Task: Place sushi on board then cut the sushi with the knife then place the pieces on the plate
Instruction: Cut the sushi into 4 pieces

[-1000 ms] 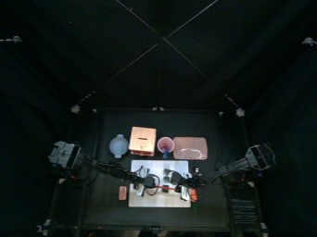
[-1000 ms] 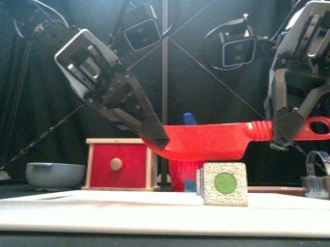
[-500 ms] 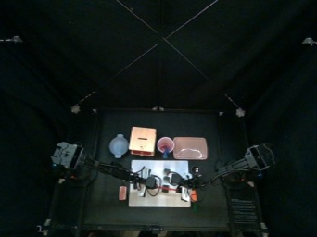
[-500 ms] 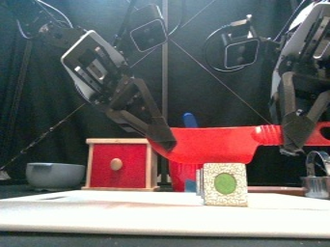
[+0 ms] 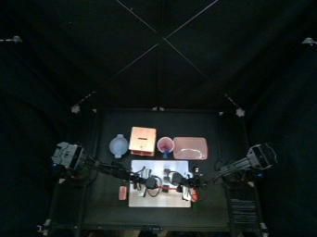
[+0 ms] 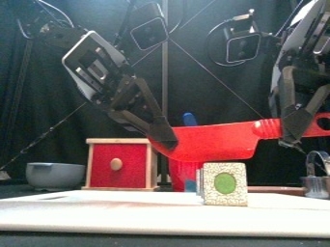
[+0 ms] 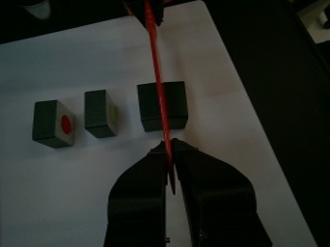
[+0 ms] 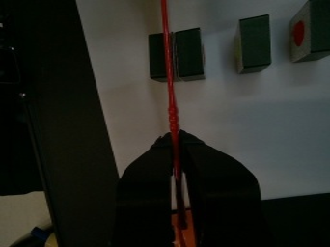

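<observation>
Sushi pieces on board; box, tray behind

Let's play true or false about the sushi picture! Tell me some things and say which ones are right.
1. The left claw and the right claw both hold the red knife. True.
2. The sushi pieces lie on the pink tray. False: they stand on the white board.
3. Four sushi pieces show on the board. True.
4. The wooden box has a blue drawer front. False: it is red.
</observation>
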`<action>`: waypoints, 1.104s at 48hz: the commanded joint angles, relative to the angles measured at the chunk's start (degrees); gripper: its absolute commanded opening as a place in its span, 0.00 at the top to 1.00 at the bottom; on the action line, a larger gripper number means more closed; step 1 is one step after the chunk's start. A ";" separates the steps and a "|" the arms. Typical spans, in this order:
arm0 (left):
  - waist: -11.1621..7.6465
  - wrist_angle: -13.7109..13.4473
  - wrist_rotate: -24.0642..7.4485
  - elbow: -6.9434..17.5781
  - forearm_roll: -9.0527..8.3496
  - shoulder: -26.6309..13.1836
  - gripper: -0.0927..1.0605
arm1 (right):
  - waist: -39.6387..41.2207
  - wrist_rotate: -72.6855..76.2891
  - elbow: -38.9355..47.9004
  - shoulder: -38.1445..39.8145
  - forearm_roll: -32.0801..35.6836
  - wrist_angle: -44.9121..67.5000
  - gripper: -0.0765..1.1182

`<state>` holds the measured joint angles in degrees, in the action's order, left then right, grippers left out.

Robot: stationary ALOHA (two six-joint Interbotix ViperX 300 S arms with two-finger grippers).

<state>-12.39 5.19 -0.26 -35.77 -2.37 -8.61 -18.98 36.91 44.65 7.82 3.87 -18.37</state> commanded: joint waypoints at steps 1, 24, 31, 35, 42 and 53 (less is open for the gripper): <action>0.09 0.18 -0.18 0.97 -0.35 0.79 0.51 | -0.18 0.09 -0.18 1.76 -0.09 0.09 0.71; 0.09 0.18 -0.09 0.97 -0.26 -0.35 0.51 | -0.18 0.09 -0.18 -0.35 -0.44 0.35 0.71; 0.09 0.18 -0.09 0.97 -0.18 -0.62 0.51 | -0.18 0.09 0.00 -0.79 -0.53 0.44 0.71; 0.09 0.18 -0.09 0.97 -0.18 -0.97 0.51 | -0.26 0.09 -0.09 -1.32 -0.88 0.44 0.71; 0.09 0.18 -0.09 1.05 -0.18 -1.23 0.51 | -0.44 0.09 -0.26 -2.55 -1.05 0.44 0.71; 0.09 0.18 -0.09 1.05 -0.09 -1.41 0.51 | -0.62 0.09 -0.44 -3.52 -1.05 0.62 0.71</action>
<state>-12.22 5.27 -0.26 -35.33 -2.37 -10.63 -19.25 36.83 44.82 3.52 2.99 -17.75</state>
